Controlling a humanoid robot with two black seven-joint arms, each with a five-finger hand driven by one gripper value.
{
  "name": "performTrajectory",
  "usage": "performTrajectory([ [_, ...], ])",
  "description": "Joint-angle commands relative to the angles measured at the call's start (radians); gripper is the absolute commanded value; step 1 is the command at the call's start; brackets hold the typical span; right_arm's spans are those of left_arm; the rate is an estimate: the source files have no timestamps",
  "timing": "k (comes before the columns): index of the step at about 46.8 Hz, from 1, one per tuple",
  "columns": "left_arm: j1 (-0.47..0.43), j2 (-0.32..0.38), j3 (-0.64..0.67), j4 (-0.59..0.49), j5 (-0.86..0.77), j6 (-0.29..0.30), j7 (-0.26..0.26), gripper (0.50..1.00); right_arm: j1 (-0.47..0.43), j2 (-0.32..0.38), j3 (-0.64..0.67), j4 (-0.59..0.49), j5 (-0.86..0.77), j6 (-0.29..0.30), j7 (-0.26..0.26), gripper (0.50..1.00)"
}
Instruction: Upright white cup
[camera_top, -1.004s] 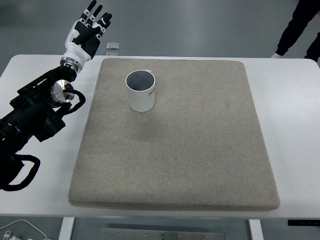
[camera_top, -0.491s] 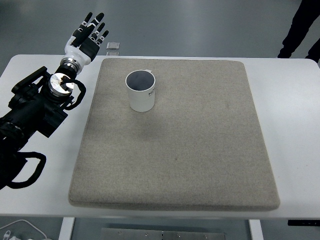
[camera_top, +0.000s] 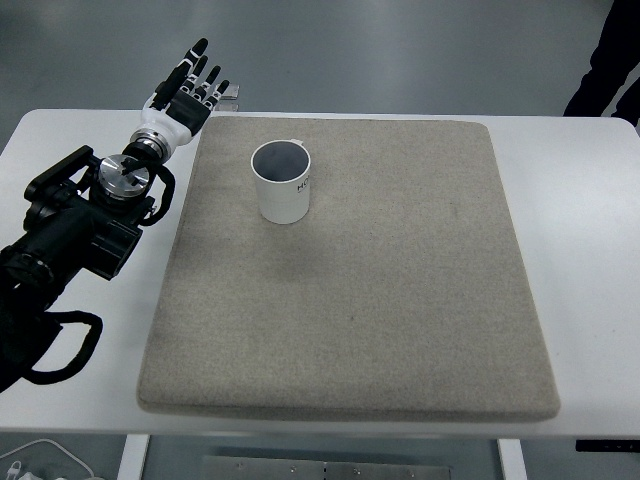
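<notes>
A white cup stands upright on the grey felt mat, toward its far left, mouth up with a dark inside. My left hand hovers over the table's far left corner, left of the cup and apart from it, fingers spread and holding nothing. The black left arm runs in from the left edge. My right arm does not show.
The mat covers most of the white table. A small grey object lies at the far edge, partly behind my left hand. A person's dark-clothed leg shows at the top right corner.
My left hand has moved right and slightly toward the mat's far left corner, the arm shifting with it. The cup has not moved. The person at top right has stepped further out of view.
</notes>
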Motion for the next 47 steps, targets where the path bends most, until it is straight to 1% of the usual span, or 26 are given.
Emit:
performTrajectory([
  [1, 0.003, -0.002, 0.0, 0.001, -0.002, -0.001, 0.0, 0.994, 0.0, 0.0, 0.0, 0.0, 0.0, 0.0, 0.0, 0.93],
  [9, 0.021, -0.012, 0.002, 0.001, 0.0, -0.011, -0.001, 0.994, 0.0, 0.0, 0.0, 0.0, 0.001, 0.0, 0.002, 0.93],
  [15, 0.02, -0.014, 0.014, 0.001, 0.015, -0.014, -0.02, 0.994, 0.0, 0.0, 0.002, 0.0, 0.001, 0.0, 0.002, 0.93],
  [25, 0.02, -0.019, 0.032, 0.004, 0.023, -0.018, -0.021, 0.99, 0.0, 0.0, 0.002, 0.0, 0.001, 0.0, 0.0, 0.93],
  [30, 0.015, -0.019, 0.055, 0.004, 0.043, -0.016, -0.032, 0.988, 0.0, 0.0, 0.002, 0.0, 0.001, 0.0, 0.002, 0.93],
  [47, 0.009, -0.016, 0.055, 0.003, 0.066, -0.013, -0.037, 0.988, 0.0, 0.0, 0.002, 0.0, 0.001, 0.0, 0.0, 0.93],
])
